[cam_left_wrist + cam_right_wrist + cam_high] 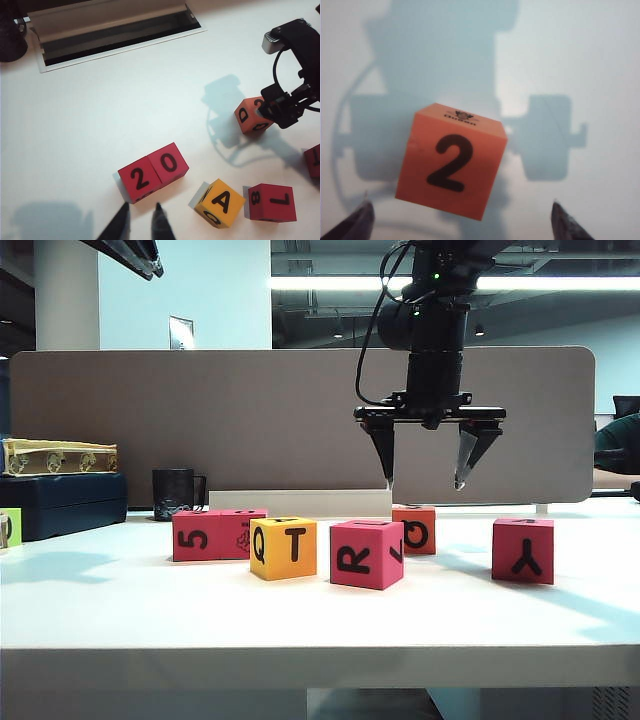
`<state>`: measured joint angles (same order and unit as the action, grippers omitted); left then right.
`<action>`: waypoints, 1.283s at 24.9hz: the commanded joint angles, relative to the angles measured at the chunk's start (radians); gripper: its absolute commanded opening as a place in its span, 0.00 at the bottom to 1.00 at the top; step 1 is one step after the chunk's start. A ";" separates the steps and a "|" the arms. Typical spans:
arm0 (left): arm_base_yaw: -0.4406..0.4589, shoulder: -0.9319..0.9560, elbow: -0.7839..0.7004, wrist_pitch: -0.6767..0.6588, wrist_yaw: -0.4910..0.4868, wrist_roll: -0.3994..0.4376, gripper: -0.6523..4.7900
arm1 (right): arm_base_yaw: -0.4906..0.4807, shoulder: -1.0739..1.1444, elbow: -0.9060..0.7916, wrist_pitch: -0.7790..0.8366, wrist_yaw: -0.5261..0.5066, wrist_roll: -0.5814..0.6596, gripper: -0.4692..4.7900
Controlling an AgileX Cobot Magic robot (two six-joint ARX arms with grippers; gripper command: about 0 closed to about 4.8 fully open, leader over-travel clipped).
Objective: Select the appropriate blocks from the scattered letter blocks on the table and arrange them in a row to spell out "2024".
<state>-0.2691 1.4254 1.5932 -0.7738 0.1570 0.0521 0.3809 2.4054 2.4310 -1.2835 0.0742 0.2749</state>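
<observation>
Light, matte orange cube (pixel 451 167) marked "2": pinch flat sides; right hand (pixel 460 220) spread wide above it, left hand (pixel 141 220) clenched, empty.

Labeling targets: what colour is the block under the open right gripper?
Orange block, black "2" on top; clearest in the right wrist view, below the right gripper.

Two touching blocks (pixel 218 534) left of the others.

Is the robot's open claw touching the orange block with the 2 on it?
Apart. In the exterior view the right gripper hangs open above the orange block, its fingertips clear of it.
</observation>
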 commanded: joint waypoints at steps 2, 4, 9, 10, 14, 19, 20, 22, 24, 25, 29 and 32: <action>0.000 -0.005 0.003 0.017 0.005 0.000 0.22 | 0.008 0.000 0.002 0.021 -0.016 0.015 0.95; 0.000 -0.005 0.003 0.022 0.005 0.000 0.22 | 0.010 0.004 0.002 0.035 -0.043 0.023 0.95; 0.000 -0.005 0.003 0.021 0.004 0.000 0.22 | 0.010 0.022 0.002 0.045 -0.052 0.041 0.95; 0.000 -0.005 0.003 0.021 0.004 0.000 0.22 | 0.010 0.025 0.002 0.046 -0.051 0.041 0.95; 0.000 -0.005 0.003 0.023 0.004 0.000 0.22 | 0.010 0.040 0.002 0.051 -0.050 0.041 0.95; 0.000 -0.005 0.003 0.024 0.004 0.000 0.22 | 0.010 0.070 0.002 0.054 -0.051 0.041 0.95; 0.000 -0.005 0.003 0.024 0.004 0.001 0.22 | 0.010 0.072 0.002 0.053 -0.051 0.041 0.95; 0.000 -0.005 0.003 0.024 0.004 0.001 0.22 | 0.010 0.084 0.002 0.057 -0.050 0.041 0.95; 0.000 -0.005 0.003 0.024 0.004 0.001 0.22 | 0.010 0.089 0.002 0.071 -0.050 0.041 0.89; 0.000 -0.005 0.003 0.024 0.004 0.001 0.22 | 0.010 0.089 0.002 0.078 -0.050 0.041 0.85; 0.000 -0.005 0.003 0.024 0.004 0.001 0.22 | 0.010 0.089 0.002 0.106 -0.051 0.041 0.66; 0.000 -0.005 0.003 0.024 0.004 0.001 0.22 | 0.010 0.089 0.002 0.108 -0.050 0.040 0.65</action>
<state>-0.2687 1.4254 1.5932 -0.7597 0.1570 0.0521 0.3882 2.4969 2.4290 -1.1835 0.0231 0.3130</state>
